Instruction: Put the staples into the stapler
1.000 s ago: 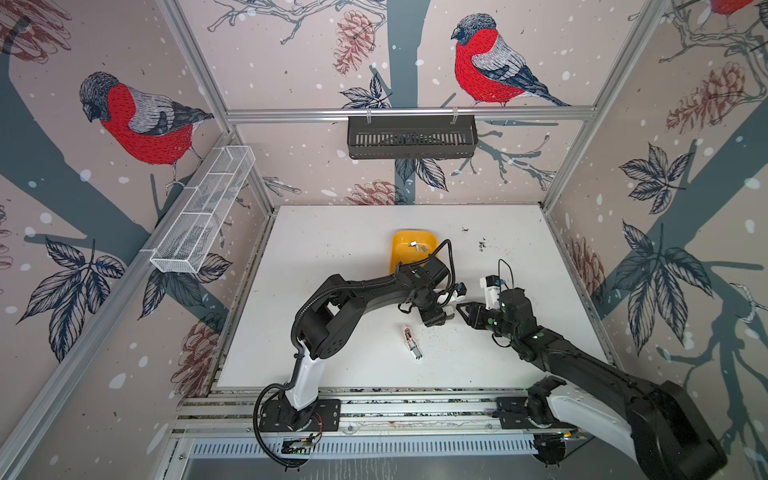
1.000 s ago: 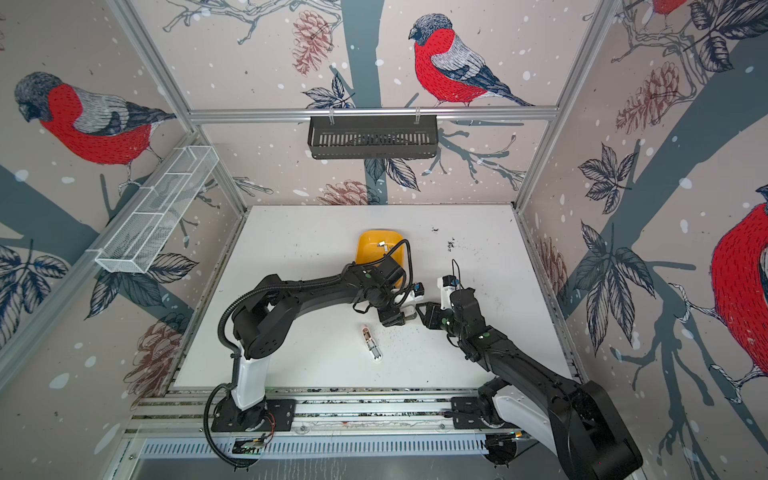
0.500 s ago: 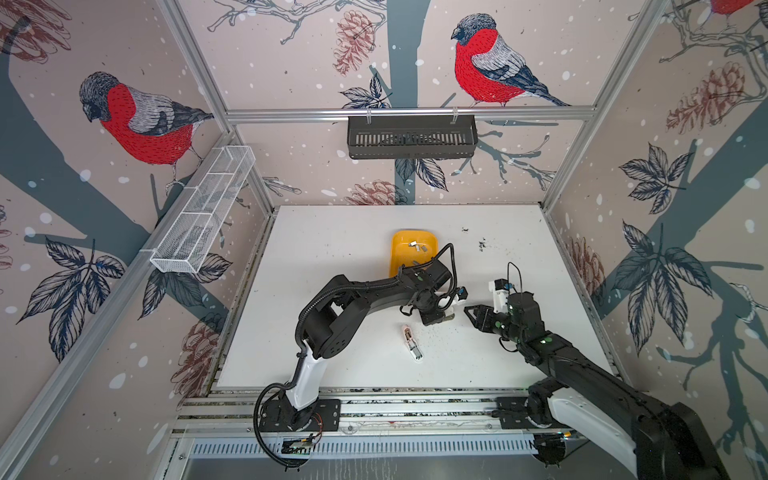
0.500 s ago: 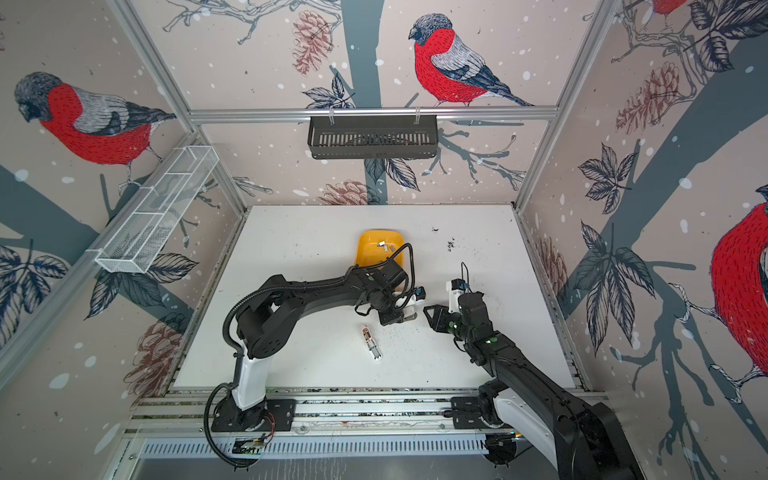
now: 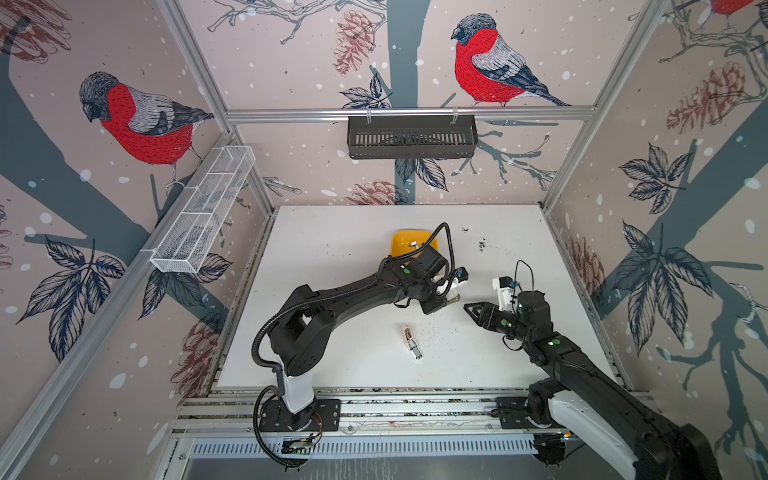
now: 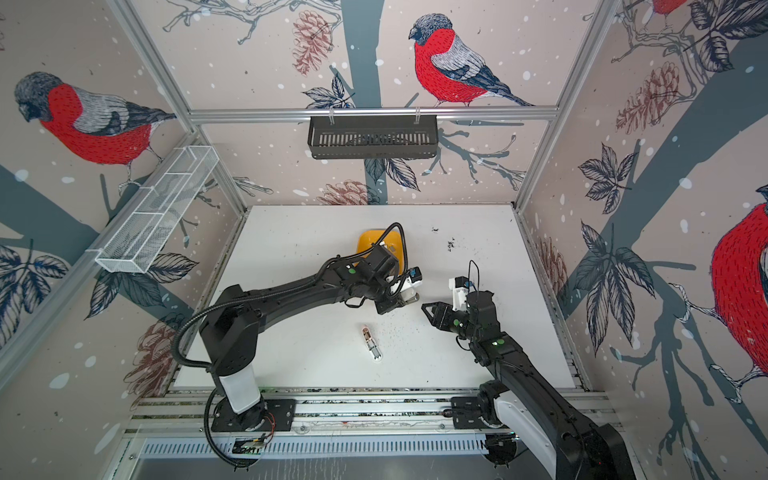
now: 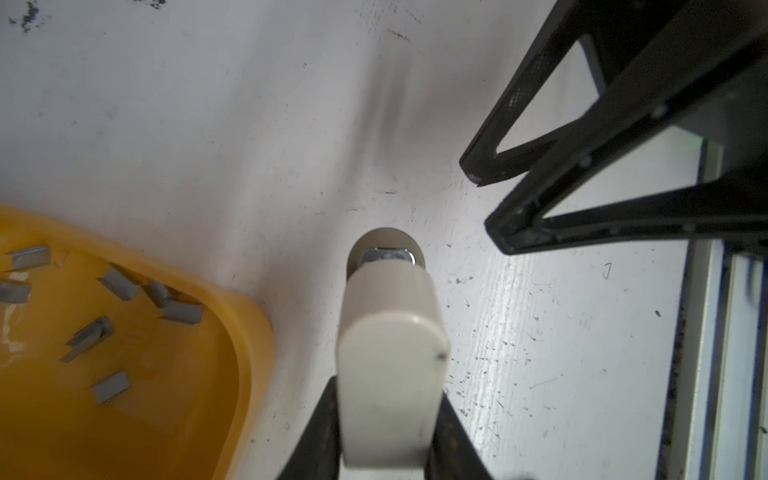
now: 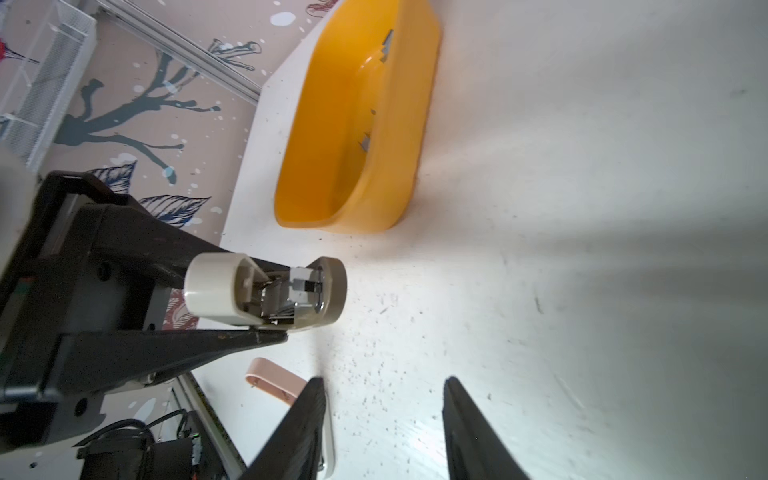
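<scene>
My left gripper (image 7: pixel 386 415) is shut on a beige mini stapler (image 7: pixel 390 353), held off the table with its metal nose pointing down. In the right wrist view this stapler (image 8: pixel 266 291) shows its metal magazine. In both top views the left gripper (image 5: pixel 446 300) (image 6: pixel 404 300) hovers just in front of the yellow tray (image 5: pixel 401 243). Several grey staples (image 7: pixel 118 282) lie in that tray (image 7: pixel 253 332). My right gripper (image 8: pixel 383 382) (image 5: pixel 471 309) is open with nothing between its fingers. It points at the held stapler from a short gap to the right.
A second mini stapler (image 5: pixel 411 343), pink and white, lies opened out on the white table (image 5: pixel 332 257) nearer the front edge. It also shows in the right wrist view as a pink stapler (image 8: pixel 274 380). Loose dark specks dot the table around it.
The left jaws have closed on the beige stapler. The right gripper has opened a little wider and drawn back slightly to the right, away from the stapler.
</scene>
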You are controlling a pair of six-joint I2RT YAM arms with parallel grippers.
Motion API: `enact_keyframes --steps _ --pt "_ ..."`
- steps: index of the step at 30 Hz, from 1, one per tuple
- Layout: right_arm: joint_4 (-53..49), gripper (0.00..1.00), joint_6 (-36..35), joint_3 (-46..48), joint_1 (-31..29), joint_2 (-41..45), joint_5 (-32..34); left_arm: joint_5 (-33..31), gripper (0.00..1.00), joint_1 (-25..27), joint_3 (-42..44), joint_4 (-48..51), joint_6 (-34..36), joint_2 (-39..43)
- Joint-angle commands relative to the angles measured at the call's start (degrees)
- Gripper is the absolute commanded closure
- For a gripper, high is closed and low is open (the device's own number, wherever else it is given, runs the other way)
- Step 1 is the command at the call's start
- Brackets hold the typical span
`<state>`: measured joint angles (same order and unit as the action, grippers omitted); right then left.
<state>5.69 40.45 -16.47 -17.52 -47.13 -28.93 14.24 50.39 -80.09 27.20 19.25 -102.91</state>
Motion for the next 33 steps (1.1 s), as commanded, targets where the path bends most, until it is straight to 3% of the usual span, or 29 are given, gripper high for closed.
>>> enact_keyframes --steps 1,5,19,27,33 --pt "0.0 0.49 1.3 -2.1 0.2 -0.2 -1.9 2.7 0.81 -1.2 0.4 -0.5 -2.3 2.7" --pt "-0.8 0.46 2.6 -6.4 0.2 -2.0 -3.6 4.1 0.81 -3.0 0.6 -1.9 -3.0 5.0" --pt "-1.4 0.15 6.0 -16.3 -2.1 -5.6 -2.8 4.1 0.81 -3.6 3.7 -4.7 -7.0 11.2" --pt "-0.8 0.13 5.8 -20.4 -8.9 -8.7 0.8 1.8 0.81 -2.0 3.5 -3.9 -6.5 10.4" --pt "0.7 0.16 7.2 -20.4 -9.9 -10.1 3.5 2.1 0.81 -1.4 3.8 -4.0 -6.2 11.0"
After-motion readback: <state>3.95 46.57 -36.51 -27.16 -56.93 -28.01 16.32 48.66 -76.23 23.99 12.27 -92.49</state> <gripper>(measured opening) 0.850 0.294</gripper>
